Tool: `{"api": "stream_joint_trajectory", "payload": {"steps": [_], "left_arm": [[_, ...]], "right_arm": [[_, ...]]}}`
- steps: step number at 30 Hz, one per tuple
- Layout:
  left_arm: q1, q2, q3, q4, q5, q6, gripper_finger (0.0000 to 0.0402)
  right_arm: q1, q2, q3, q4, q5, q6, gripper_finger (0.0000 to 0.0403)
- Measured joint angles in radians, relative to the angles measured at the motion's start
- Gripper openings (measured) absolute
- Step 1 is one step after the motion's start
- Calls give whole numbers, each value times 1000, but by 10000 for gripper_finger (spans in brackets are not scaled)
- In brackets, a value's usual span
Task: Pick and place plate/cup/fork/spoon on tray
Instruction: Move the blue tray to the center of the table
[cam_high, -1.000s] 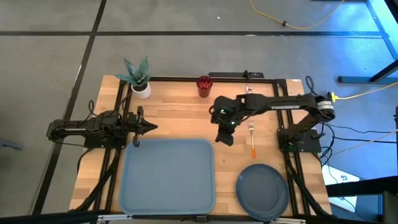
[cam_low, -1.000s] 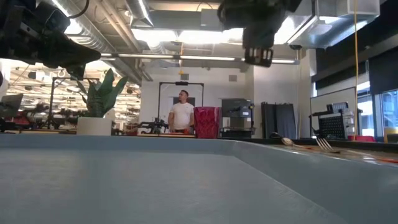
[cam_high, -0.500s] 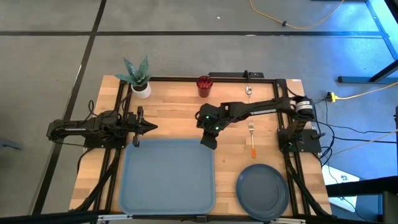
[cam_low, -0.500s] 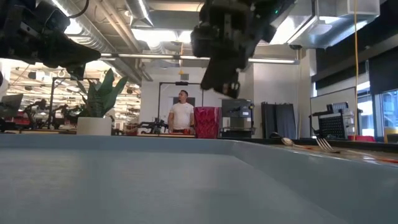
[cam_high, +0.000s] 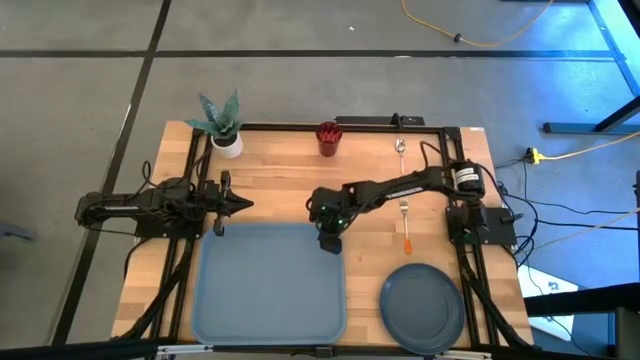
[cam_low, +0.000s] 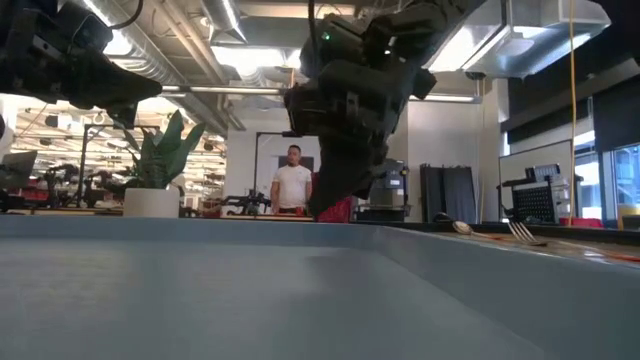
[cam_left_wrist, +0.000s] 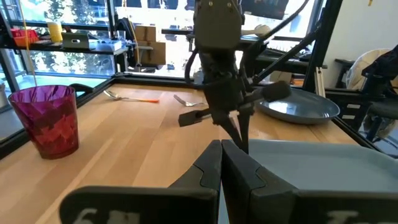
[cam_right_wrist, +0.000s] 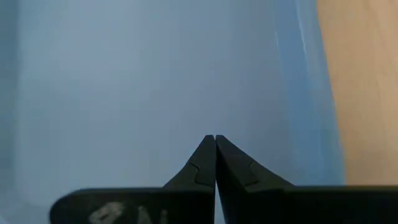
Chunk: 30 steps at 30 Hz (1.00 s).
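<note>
Starting nearest: plate (cam_high: 422, 297) parked on the wood just right of the tray (cam_high: 270, 300), at the table's near edge. Round, dark grey-blue, raised rim, nothing on it. Tray big, pale blue-grey, rounded corners, also bare. So not a single item placed yet by the look of it.

Next back: right gripper (cam_high: 327, 240) hanging low over the tray's far right corner, fingers pinched together on nothing. Wrist view confirms: two dark tips meeting, only blue tray and a strip of wood under them.

Then the bit that matters, going by a guess at the fork (cam_high: 405, 225) as next pick. Lying on the wood to the right of that gripper, near but apart, roughly level with it. Long axis running near-to-far: silver tines toward the far side, thin orange handle pointing back at the plate. Right arm clearly closer. Would need opening up first, then a sideways reach and jaws set across the handle.

Left gripper (cam_high: 243, 203) waiting off the tray's far left corner, clamped shut too, empty.

Farther back: spoon (cam_high: 399, 147) by the far edge, in line with the fork. Cup (cam_high: 328, 137), small and dark red, upright at the far edge near the middle. Potted plant (cam_high: 222, 125) left of it.
</note>
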Motion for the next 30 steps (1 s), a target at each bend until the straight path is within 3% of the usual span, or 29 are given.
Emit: {"api": "stream_joint_trajectory", "payload": {"steps": [10,30], "left_arm": [[0,0,0,0,0,0,0],[0,0,0,0,0,0,0]], "right_arm": [[5,42,0,-3,156,42,3],[-24,54,4,-86,303,105,3]]}}
